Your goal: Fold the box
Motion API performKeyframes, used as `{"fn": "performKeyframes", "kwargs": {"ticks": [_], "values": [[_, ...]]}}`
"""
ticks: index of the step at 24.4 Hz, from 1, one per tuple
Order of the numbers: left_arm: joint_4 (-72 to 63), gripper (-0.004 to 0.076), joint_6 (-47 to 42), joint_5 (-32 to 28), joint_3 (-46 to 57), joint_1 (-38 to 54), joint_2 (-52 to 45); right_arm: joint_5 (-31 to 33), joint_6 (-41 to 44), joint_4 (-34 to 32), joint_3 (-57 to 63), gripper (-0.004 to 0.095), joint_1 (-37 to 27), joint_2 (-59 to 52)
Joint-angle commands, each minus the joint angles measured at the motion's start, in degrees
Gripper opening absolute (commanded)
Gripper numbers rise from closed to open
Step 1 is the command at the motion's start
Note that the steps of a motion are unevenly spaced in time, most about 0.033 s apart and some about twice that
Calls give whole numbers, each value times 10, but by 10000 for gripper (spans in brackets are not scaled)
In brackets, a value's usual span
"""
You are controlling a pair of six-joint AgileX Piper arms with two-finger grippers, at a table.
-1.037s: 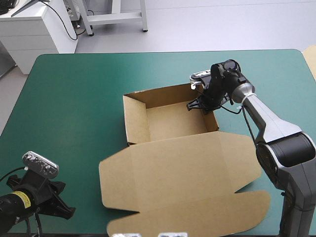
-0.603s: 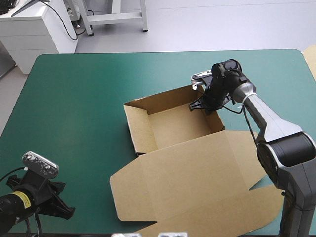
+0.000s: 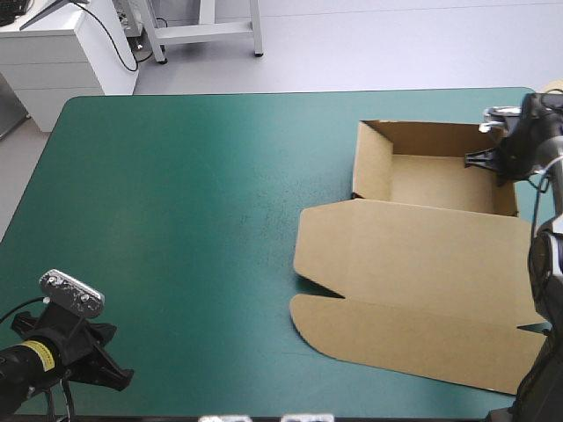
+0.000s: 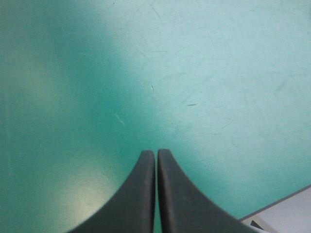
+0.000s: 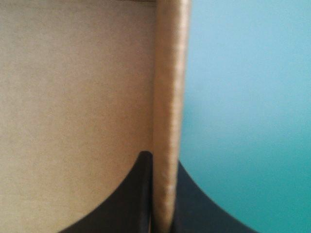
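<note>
Right gripper (image 5: 163,158) pinches the brown cardboard box (image 3: 413,264) by 1 raised wall (image 5: 170,73), arm extended. Left gripper (image 4: 156,152) closed, empty, above teal-green cover (image 4: 204,73).

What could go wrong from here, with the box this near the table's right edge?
1. The box lies hard by the right edge of the table, so any pull that way might tip the flat lid over it.
2. The right pincer is shut on one thin wall only; the board may bend or slip out.
3. The left pincer, shut, sits at the near left corner, probably too far to steady the box.
</note>
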Motion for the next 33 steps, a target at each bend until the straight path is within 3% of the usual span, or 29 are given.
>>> {"fn": "performKeyframes", "kwargs": {"ticks": [1,4,7,14,17,25,33], "values": [[2,-8,-3,19,-13,-3,3,-25,-7,-34,-35,-21,-75,-33],[2,-8,-4,19,-13,-3,3,-33,6,-34,-45,-21,-161,-33],[5,-8,-4,16,-13,-3,3,-34,6,-32,-45,-21,-207,-32],[5,-8,-4,12,-13,-3,3,-42,0,-42,-45,13,-225,-32],[5,-8,-4,12,-13,-3,3,-43,-17,-40,-45,147,-225,-32],[5,-8,-4,12,-13,-3,3,-44,-22,-48,-48,851,-225,-32],[3,-8,-4,12,-13,-3,3,10,-22,-40,-105,858,-225,-39]]}}
